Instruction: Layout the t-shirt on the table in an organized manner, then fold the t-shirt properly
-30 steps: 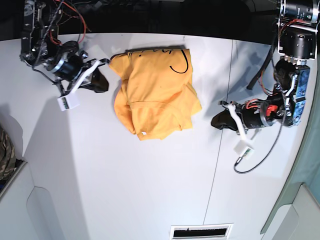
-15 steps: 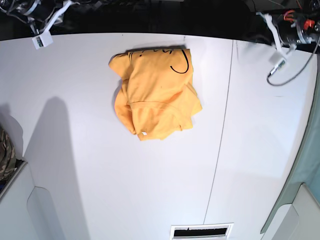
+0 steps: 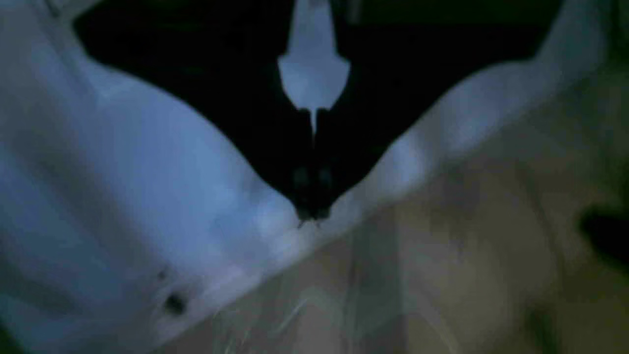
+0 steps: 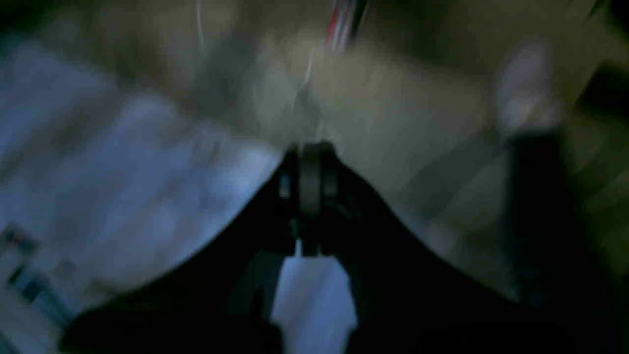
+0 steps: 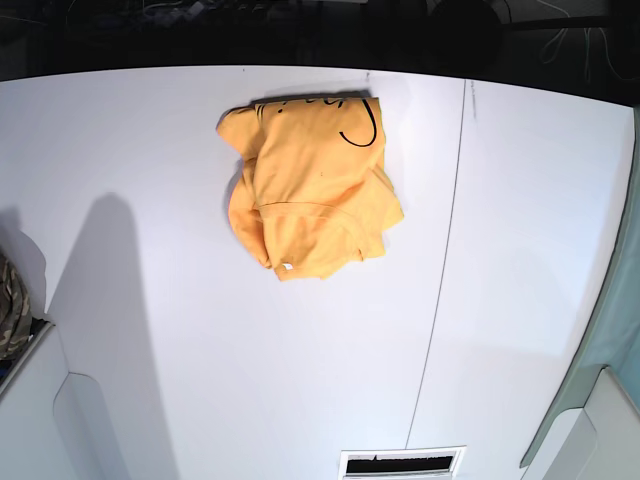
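Observation:
The orange-yellow t-shirt (image 5: 310, 185) lies roughly folded and fairly flat on the white table (image 5: 200, 350), near its far edge, with a thin black curved mark at its top right and a small white tag at its lower edge. Neither arm shows in the base view. In the blurred left wrist view my left gripper (image 3: 310, 216) has its dark jaws pressed together with nothing between them. My right gripper (image 4: 310, 162) looks the same in the blurred right wrist view, shut and empty. The t-shirt is in neither wrist view.
A thin dark seam (image 5: 445, 260) runs down the table right of the t-shirt. A camouflage cloth (image 5: 10, 305) sits at the left edge above a grey bin. A vent grille (image 5: 402, 463) is at the bottom edge.
Both arms have pulled back from beside the t-shirt, past the table's far edge and out of the base view. The t-shirt has not moved.

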Action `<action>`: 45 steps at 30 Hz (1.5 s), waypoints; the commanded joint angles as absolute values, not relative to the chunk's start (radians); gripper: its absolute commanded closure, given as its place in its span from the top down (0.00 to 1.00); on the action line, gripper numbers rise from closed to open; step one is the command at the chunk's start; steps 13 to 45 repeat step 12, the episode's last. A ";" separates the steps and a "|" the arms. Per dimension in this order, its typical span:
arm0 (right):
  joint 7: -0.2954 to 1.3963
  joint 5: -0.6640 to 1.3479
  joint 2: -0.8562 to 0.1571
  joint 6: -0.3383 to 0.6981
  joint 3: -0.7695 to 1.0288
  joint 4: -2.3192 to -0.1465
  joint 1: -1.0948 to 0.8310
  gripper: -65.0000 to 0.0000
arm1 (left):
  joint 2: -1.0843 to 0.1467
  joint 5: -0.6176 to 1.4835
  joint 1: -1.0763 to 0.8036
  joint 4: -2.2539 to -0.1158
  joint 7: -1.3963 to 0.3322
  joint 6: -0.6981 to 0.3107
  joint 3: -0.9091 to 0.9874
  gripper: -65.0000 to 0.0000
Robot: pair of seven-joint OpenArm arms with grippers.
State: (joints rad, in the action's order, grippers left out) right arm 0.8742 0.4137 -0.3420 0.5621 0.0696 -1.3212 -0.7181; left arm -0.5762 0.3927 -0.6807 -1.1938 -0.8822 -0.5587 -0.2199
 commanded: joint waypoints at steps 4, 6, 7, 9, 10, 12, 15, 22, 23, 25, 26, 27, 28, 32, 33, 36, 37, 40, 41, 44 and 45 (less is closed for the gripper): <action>0.878 0.342 -0.354 0.544 0.004 -1.138 -0.647 0.00 | -0.562 0.402 -0.558 -1.064 -0.880 -0.563 -0.373 0.00; 0.881 0.332 -0.354 0.520 -0.029 -1.050 -0.594 0.00 | -0.528 0.402 -0.485 -0.998 -0.878 -0.556 -0.453 0.00; 0.880 0.332 -0.354 0.519 -0.045 -1.015 -0.568 0.00 | -0.506 0.402 -0.448 -0.963 -0.869 -0.540 -0.489 0.00; 0.880 0.332 -0.352 0.520 -0.077 -0.963 -0.518 0.00 | -0.455 0.390 -0.375 -0.884 -0.838 -0.501 -0.551 0.00; 0.880 0.332 -0.351 0.520 -0.091 -0.947 -0.492 0.00 | -0.426 0.382 -0.340 -0.841 -0.819 -0.480 -0.574 0.00; 0.879 0.332 -0.349 0.520 -0.117 -0.928 -0.441 0.00 | -0.366 0.356 -0.273 -0.749 -0.783 -0.456 -0.602 0.00; 0.879 0.332 -0.349 0.520 -0.117 -0.928 -0.441 0.00 | -0.366 0.356 -0.273 -0.749 -0.783 -0.456 -0.602 0.00; 0.879 0.332 -0.349 0.520 -0.117 -0.928 -0.441 0.00 | -0.366 0.356 -0.273 -0.749 -0.783 -0.456 -0.602 0.00; 0.879 0.332 -0.349 0.520 -0.117 -0.928 -0.441 0.00 | -0.366 0.356 -0.273 -0.749 -0.783 -0.456 -0.602 0.00; 0.879 0.332 -0.349 0.520 -0.117 -0.928 -0.441 0.00 | -0.366 0.356 -0.273 -0.749 -0.783 -0.456 -0.602 0.00; 0.879 0.332 -0.349 0.520 -0.117 -0.928 -0.441 0.00 | -0.366 0.356 -0.273 -0.749 -0.783 -0.456 -0.602 0.00; 0.879 0.332 -0.349 0.520 -0.117 -0.928 -0.441 0.00 | -0.366 0.356 -0.273 -0.749 -0.783 -0.456 -0.602 0.00; 0.879 0.332 -0.349 0.520 -0.117 -0.928 -0.441 0.00 | -0.366 0.356 -0.273 -0.749 -0.783 -0.456 -0.602 0.00; 0.879 0.332 -0.349 0.520 -0.117 -0.928 -0.441 0.00 | -0.366 0.356 -0.273 -0.749 -0.783 -0.456 -0.602 0.00; 0.879 0.332 -0.349 0.520 -0.117 -0.928 -0.441 0.00 | -0.366 0.356 -0.273 -0.749 -0.783 -0.456 -0.602 0.00; 0.879 0.332 -0.349 0.520 -0.117 -0.928 -0.441 0.00 | -0.366 0.356 -0.273 -0.749 -0.783 -0.456 -0.602 0.00; 0.879 0.332 -0.349 0.520 -0.117 -0.928 -0.441 0.00 | -0.366 0.356 -0.273 -0.749 -0.783 -0.456 -0.602 0.00; 0.879 0.332 -0.349 0.520 -0.117 -0.928 -0.441 0.00 | -0.366 0.356 -0.273 -0.749 -0.783 -0.456 -0.602 0.00; 0.879 0.332 -0.349 0.520 -0.117 -0.928 -0.441 0.00 | -0.366 0.356 -0.273 -0.749 -0.783 -0.456 -0.602 0.00; 0.879 0.332 -0.349 0.520 -0.117 -0.928 -0.441 0.00 | -0.366 0.356 -0.273 -0.749 -0.783 -0.456 -0.602 0.00; 0.879 0.332 -0.349 0.520 -0.117 -0.928 -0.441 0.00 | -0.366 0.356 -0.273 -0.749 -0.783 -0.456 -0.602 0.00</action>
